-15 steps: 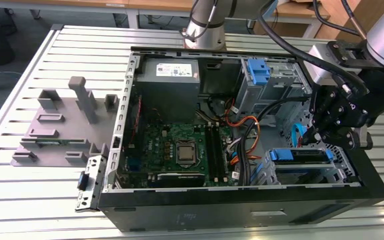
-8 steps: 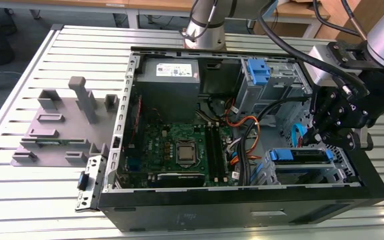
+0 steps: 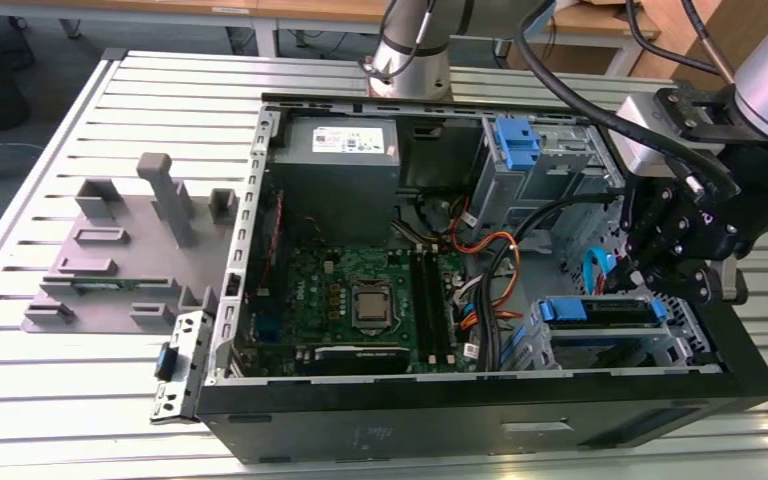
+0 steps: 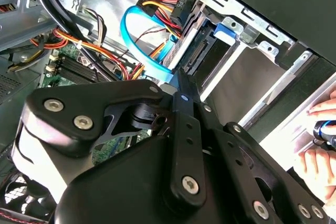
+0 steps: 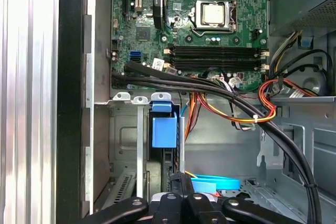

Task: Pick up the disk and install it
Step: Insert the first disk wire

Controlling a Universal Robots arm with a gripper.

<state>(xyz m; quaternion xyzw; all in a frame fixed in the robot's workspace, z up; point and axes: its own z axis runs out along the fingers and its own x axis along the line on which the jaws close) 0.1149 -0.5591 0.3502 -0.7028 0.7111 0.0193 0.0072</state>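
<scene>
In the exterior view the disk (image 3: 595, 312) sits in the drive cage (image 3: 684, 345) at the computer case's (image 3: 491, 405) 4 o'clock, with its label hidden. In the second wrist view the claw (image 4: 179, 80) is closed tight and empty, just beside it. The power box (image 3: 337, 150) at 11 o'clock has a white label, unreadable.

Exterior view looks steeply down on the whole open PC case (image 3: 491, 420); both wrist views peer past the gripper (image 5: 178, 178), close up, sharing the motherboard (image 5: 210, 40).
</scene>
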